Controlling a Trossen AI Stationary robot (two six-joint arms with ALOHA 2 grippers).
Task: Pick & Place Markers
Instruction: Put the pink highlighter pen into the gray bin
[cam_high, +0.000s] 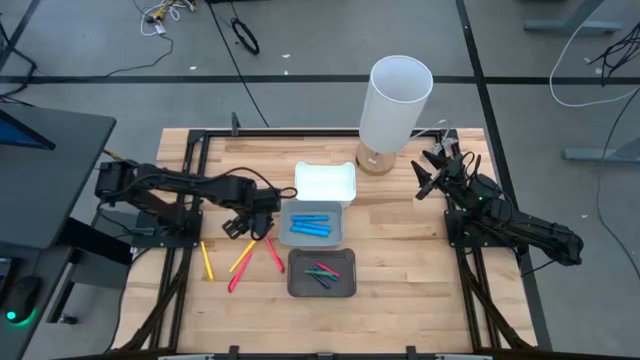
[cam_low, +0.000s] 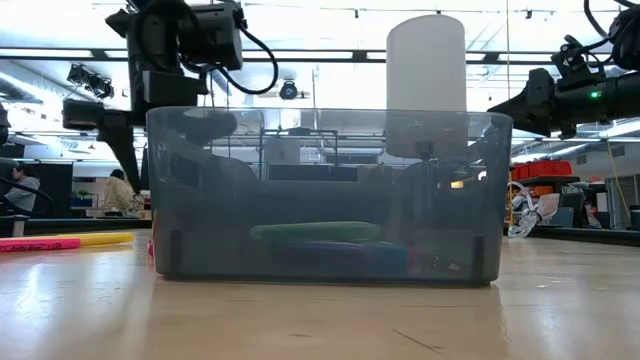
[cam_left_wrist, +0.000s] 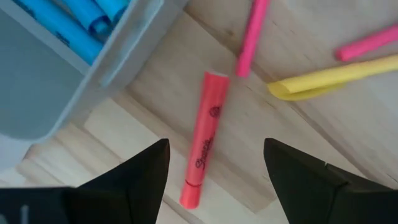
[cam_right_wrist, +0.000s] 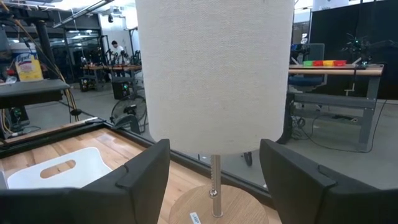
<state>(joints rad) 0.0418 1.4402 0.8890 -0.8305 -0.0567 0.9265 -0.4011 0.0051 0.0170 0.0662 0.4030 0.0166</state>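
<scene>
Now I see my left end effector (cam_left_wrist: 214, 171) open above a red marker (cam_left_wrist: 204, 138) (blue tray (cam_high: 340, 222) at its 3 o'clock); right end effector (cam_right_wrist: 214, 171) open too.

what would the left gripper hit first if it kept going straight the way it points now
Most likely the red-pink marker lying on the wooden table beside the grey tray of blue markers; it sits between the open left gripper fingers, though the gap above it is unclear.
</scene>
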